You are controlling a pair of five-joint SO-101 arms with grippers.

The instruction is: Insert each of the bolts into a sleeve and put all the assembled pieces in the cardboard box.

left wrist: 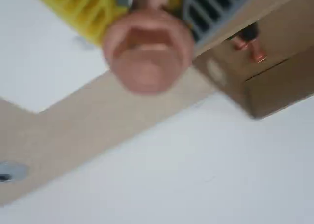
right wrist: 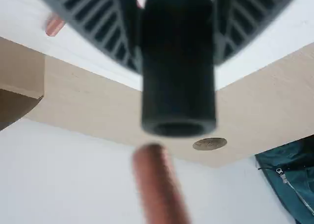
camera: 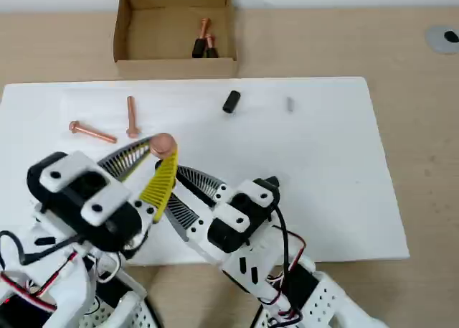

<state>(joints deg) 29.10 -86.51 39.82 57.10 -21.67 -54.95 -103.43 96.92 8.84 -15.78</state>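
My left gripper point(camera: 160, 153), with one yellow and one grey finger, is shut on a copper bolt point(camera: 163, 144), whose head point(left wrist: 147, 52) faces the left wrist camera. My right gripper point(camera: 181, 191) is shut on a black sleeve point(right wrist: 177, 62). The bolt's shank point(right wrist: 157, 185) points at the sleeve's open end, its tip just outside it. Two loose bolts point(camera: 92, 132) point(camera: 132, 116) and a loose black sleeve point(camera: 231, 102) lie on the white mat point(camera: 323, 170). The cardboard box point(camera: 174, 67) at the back holds assembled pieces point(camera: 204, 42).
A small grey piece point(camera: 290, 104) lies on the mat right of the loose sleeve. A round metal disc point(camera: 442, 38) is set in the wooden table at the back right. A dark teal bag point(right wrist: 289, 180) lies beyond the table edge.
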